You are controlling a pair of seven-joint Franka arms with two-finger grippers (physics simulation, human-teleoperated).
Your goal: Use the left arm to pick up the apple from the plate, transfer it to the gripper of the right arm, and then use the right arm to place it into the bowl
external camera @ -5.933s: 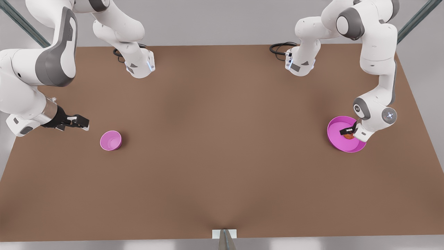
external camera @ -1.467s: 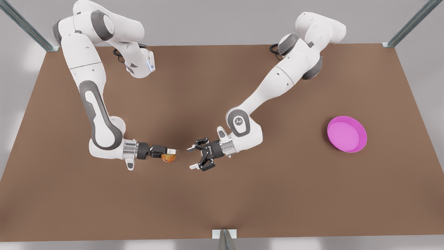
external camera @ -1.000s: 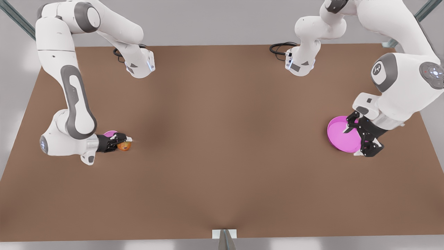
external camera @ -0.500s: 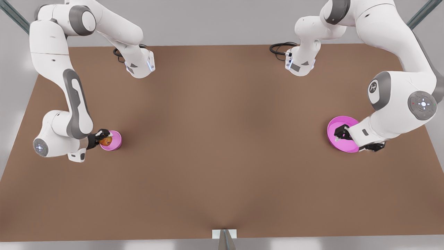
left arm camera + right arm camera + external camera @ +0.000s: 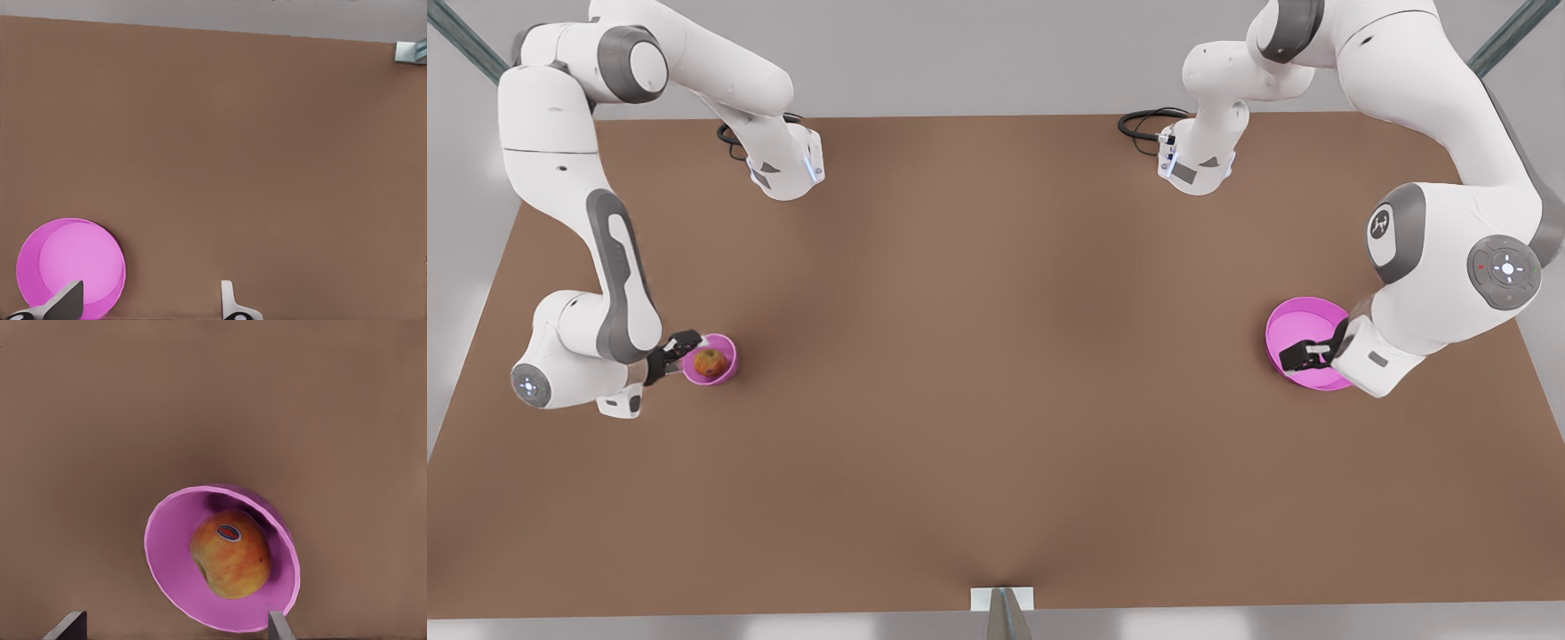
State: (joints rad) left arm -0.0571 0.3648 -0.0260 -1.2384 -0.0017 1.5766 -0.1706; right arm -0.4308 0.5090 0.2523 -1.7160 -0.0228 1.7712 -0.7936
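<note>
The apple (image 5: 710,361) (image 5: 231,553), reddish-orange with a small sticker on top, lies inside the small deep pink bowl (image 5: 726,373) (image 5: 167,560) at the front view's left. My right gripper (image 5: 679,354) (image 5: 173,628) stands open just beside the bowl's rim, its fingers apart and clear of the apple. At the front view's right, the wide magenta plate (image 5: 1294,320) (image 5: 67,257) holds nothing. My left gripper (image 5: 1304,356) (image 5: 147,303) hovers open over the plate's near side, with nothing between its fingers.
Both arm bases (image 5: 783,169) (image 5: 1196,164) stand at the back of the brown table (image 5: 996,356), with a black cable (image 5: 1143,124) near one. A small metal bracket (image 5: 1002,598) sits at the front edge. Frame posts rise at the back corners.
The right gripper carried the apple to the bowl, opened and drew back slightly; the apple now rests in the bowl. The left gripper shifted a little over the plate.
</note>
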